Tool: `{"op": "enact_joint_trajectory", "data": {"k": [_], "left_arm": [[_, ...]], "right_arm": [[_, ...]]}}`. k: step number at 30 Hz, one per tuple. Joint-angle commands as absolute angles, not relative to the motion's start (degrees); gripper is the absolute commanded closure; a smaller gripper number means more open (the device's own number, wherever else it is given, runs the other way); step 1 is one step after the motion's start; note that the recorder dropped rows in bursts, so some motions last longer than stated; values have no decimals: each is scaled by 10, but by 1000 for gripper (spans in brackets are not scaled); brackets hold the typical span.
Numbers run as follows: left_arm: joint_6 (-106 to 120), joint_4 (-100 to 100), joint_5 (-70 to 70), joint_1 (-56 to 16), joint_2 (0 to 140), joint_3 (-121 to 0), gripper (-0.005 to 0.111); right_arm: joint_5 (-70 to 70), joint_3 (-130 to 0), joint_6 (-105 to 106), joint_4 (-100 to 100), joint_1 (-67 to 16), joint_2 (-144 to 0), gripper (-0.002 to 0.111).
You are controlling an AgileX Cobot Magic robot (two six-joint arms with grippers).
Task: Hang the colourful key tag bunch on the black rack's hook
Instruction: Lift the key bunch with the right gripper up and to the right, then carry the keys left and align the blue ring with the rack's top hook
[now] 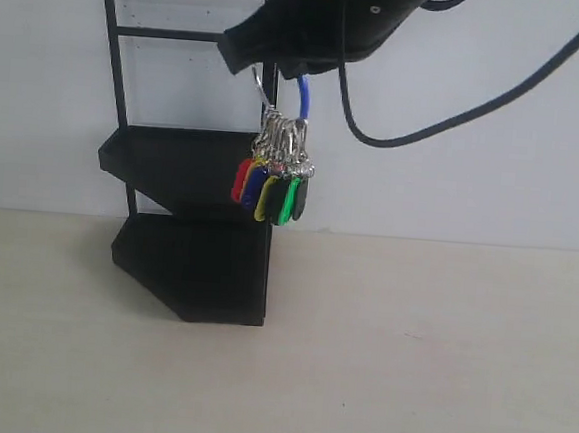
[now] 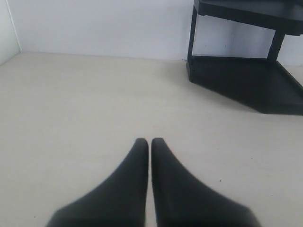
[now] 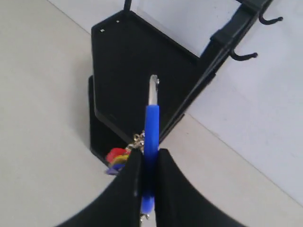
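Note:
The colourful key tag bunch [image 1: 272,183] hangs in the air in front of the black rack [image 1: 194,224], its tags dangling from silver rings under a blue loop [image 3: 151,127]. My right gripper [image 3: 148,156] is shut on that blue loop, above the rack's upper tray. In the exterior view the right gripper [image 1: 281,65] sits beside the rack's right post near its top. Two small hooks [image 3: 244,56] stick out from that post, a short way from the loop's silver tip. My left gripper [image 2: 149,142] is shut on nothing, low over the table, with the rack [image 2: 246,80] ahead of it.
The pale table [image 1: 410,346] spreads in front of and to the right of the rack. A white wall [image 1: 492,192] stands right behind it. A black cable [image 1: 458,109] loops down from the right arm.

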State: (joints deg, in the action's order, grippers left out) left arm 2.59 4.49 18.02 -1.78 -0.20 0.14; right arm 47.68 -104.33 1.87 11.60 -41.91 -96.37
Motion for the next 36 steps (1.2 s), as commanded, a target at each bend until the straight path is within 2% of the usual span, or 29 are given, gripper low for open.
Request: {"op": "enact_joint_trajectory", "data": {"k": [1,3,6,8,10,12,13,15,16,17,21,24,28,31,32,34,36], "left_arm": [[26,49,176,-16,0,0,102],[26,49,176,-16,0,0,102],[26,49,176,-16,0,0,102],[26,49,176,-16,0,0,102],[26,49,176,-16,0,0,102],[26,49,176,-16,0,0,102],[26,49,176,-16,0,0,102],[26,49,176,-16,0,0,102],[26,49,176,-16,0,0,102],[26,49,176,-16,0,0,102],[26,49,176,-16,0,0,102],[26,49,176,-16,0,0,102],[26,49,176,-16,0,0,102],[26,49,176,-16,0,0,102],[26,49,176,-16,0,0,102],[26,49,176,-16,0,0,102],[26,49,176,-16,0,0,102]], "right_arm": [[497,-1046,-56,260,-416,-921,108],[504,-1046,-170,339,-411,-902,108],[521,-1046,-16,256,-410,-893,108],[506,-1046,-150,294,-391,-892,108],[514,-1046,14,219,-390,-892,108],[512,-1046,-142,311,-374,-891,108],[518,-1046,-143,300,-371,-891,108],[522,-1046,24,204,-372,-890,108],[506,-1046,-7,226,-368,-890,108],[490,-1046,-137,265,-353,-888,108],[506,-1046,39,187,-355,-885,108],[475,-1046,-134,263,-333,-885,108],[483,-1046,79,159,-331,-888,108],[442,-1046,-92,203,-312,-893,108],[441,-1046,-87,182,-312,-894,108],[444,-1046,65,135,-313,-899,108],[424,-1046,11,154,-301,-912,108]]}}
